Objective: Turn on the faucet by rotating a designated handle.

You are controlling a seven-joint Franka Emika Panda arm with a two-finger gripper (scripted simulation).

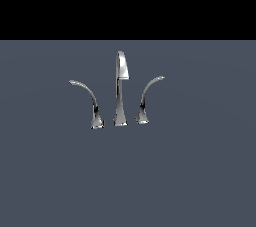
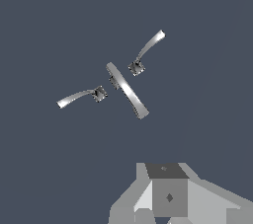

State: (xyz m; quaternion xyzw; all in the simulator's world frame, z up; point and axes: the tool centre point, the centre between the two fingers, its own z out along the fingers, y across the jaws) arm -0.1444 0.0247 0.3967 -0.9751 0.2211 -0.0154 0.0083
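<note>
We see the grey fingers of our hand [image 2: 165, 196] at the bottom edge of the wrist view, but we cannot tell whether they are spread or pressed together. It hangs above the desk [image 1: 200, 171], well apart from the faucet [image 1: 120, 88], touching nothing. We judge this the approach step: next we must descend toward the handle [image 1: 147, 96], the steeper lever sweeping to the exterior view's right, and avoid the spout [image 2: 127, 90] beside it. The exterior view shows the levers' arches but no arm; the wrist view shows them from above.
</note>
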